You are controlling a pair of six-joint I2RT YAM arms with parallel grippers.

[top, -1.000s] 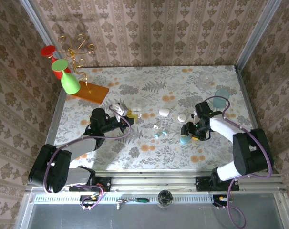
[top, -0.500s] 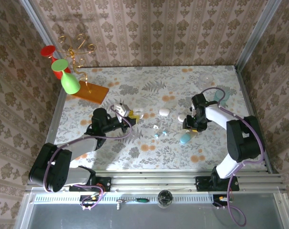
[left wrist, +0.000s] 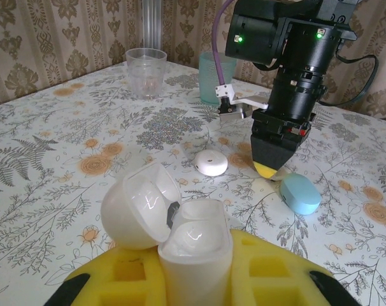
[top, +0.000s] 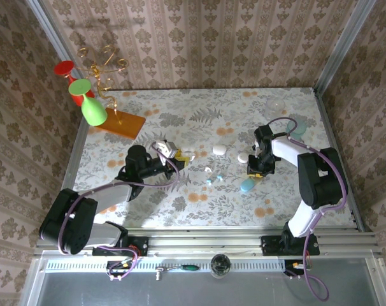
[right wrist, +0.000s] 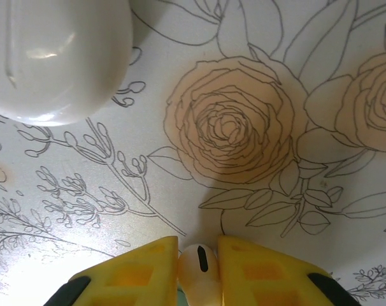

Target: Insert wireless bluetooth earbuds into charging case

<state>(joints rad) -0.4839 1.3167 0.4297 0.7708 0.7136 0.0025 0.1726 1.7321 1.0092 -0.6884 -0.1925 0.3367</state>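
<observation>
Inside the right claw [right wrist: 198, 248], clamped on it low over the floral tabletop [right wrist: 276, 76], sits one earbud [right wrist: 197, 268]; the left claw [left wrist: 196, 280] grips the charging case [left wrist: 194, 248], its lid open.

Brightly, evenly lit from overhead, with soft shadows pooled beneath both arms [top: 107, 191] on the table [top: 199, 204], small glints on the glossy case [left wrist: 196, 252] (sharp enough there, background walls [left wrist: 53, 38] softer), and a washed-out glare patch low left in the right wrist close-up, pads [right wrist: 135, 274] blurred.
</observation>
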